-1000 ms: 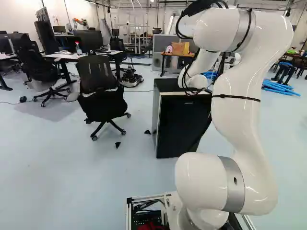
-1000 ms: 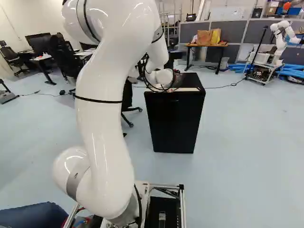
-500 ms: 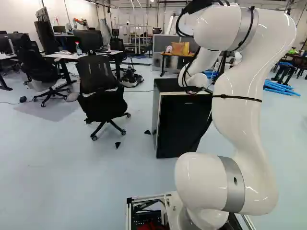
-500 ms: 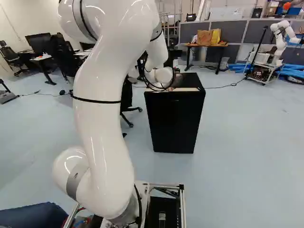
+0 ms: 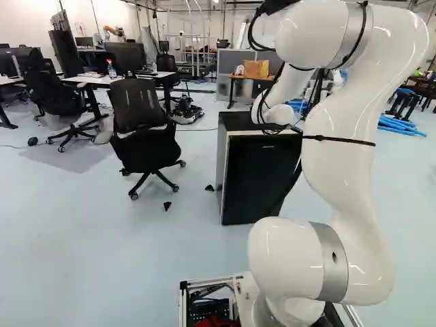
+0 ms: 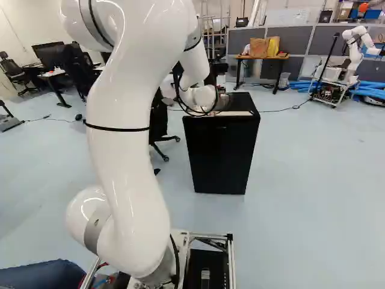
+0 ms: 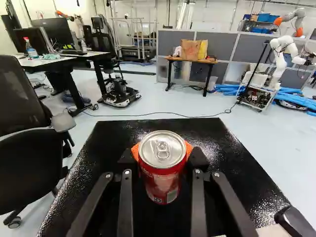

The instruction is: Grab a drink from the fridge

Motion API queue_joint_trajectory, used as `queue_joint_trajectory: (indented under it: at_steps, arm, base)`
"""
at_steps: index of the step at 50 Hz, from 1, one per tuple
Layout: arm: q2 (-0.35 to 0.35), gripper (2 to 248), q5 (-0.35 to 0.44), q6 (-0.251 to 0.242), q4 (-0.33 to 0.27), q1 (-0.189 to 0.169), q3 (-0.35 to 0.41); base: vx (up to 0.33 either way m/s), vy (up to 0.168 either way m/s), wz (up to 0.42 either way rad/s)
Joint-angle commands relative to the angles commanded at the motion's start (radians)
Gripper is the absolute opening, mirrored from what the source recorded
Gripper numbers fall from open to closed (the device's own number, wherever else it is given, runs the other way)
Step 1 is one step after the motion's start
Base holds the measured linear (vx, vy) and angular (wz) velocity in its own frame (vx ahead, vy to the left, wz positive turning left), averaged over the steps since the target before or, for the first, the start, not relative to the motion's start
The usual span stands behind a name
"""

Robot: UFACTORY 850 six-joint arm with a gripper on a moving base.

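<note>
Holding the red can (image 7: 161,181) upright, squeezed from both sides by the orange pads (image 7: 189,149) of the gripper (image 7: 162,159), over the fridge top (image 7: 106,153), between its side edges and short of its far edge, probably to keep the drink level for carrying, with contact beneath hidden.

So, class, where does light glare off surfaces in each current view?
Left base view: bright glints on the white arm; right base view: thin pale streaks along the same arm; wrist view: speckled glare on the fridge top, plus shine on the silver lid of the red can.
</note>
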Motion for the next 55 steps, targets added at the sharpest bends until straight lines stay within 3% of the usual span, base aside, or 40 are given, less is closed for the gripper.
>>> queue_joint_trajectory:
  at_steps: [23, 55]
  arm:
    - [0.097, 100, 0.017, -0.013, 0.032, 0.038, 0.127]
    - [0.308, 100, 0.055, -0.041, 0.102, 0.121, 0.403]
  base:
    - [0.000, 0.000, 0.000]
    - [0.000, 0.000, 0.000]
